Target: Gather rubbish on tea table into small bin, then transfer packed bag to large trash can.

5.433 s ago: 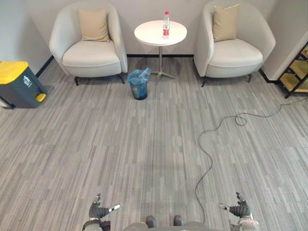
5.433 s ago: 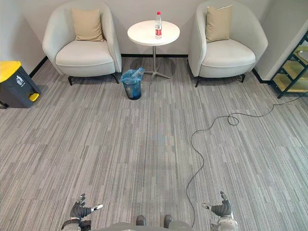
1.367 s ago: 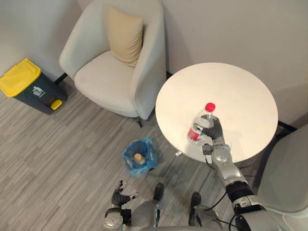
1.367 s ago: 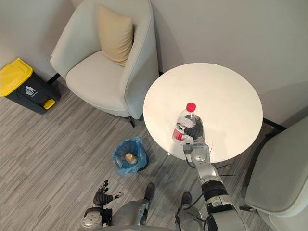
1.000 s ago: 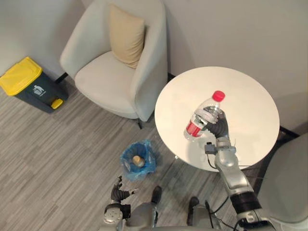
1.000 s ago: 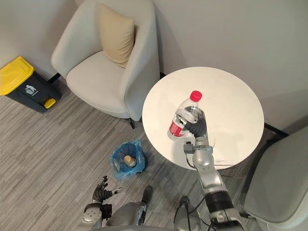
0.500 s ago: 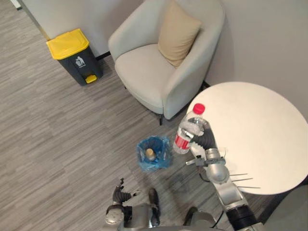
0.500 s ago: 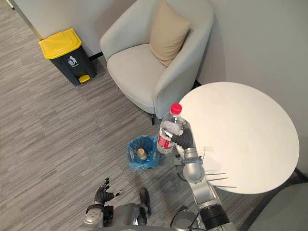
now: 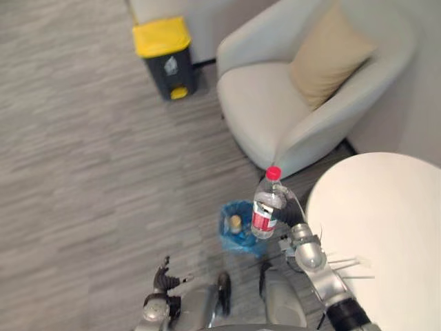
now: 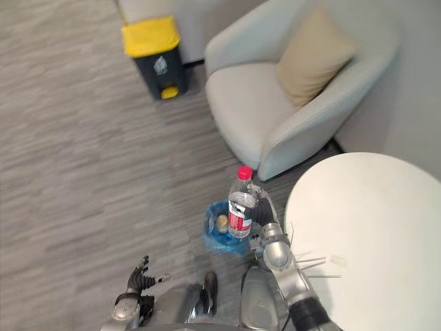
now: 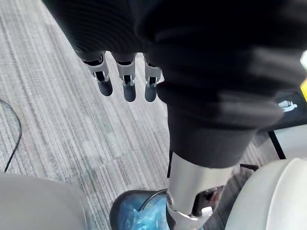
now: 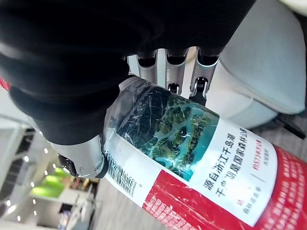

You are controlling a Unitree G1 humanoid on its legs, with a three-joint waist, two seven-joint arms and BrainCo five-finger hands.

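Observation:
A clear plastic bottle (image 9: 264, 210) with a red cap and red label is held upright in the air, my right hand (image 9: 292, 222) shut round its lower half. In the right wrist view the fingers (image 12: 175, 67) curl over the bottle (image 12: 192, 167). It hangs just off the round white table's (image 9: 386, 234) left edge, over the right rim of the small bin (image 9: 236, 231). The bin has a blue bag and stands on the floor with a tan piece inside. My left hand (image 9: 164, 279) hangs low by my side, fingers (image 11: 124, 81) straight and empty.
The large dark trash can (image 9: 164, 55) with a yellow lid stands at the far wall. A pale armchair (image 9: 275, 110) with a tan cushion (image 9: 331, 58) sits between it and the table. Grey striped carpet spreads to the left.
The view has swung left. My right hand has carried the bottle from over the table's edge to above the small bin. The left hand has stayed still.

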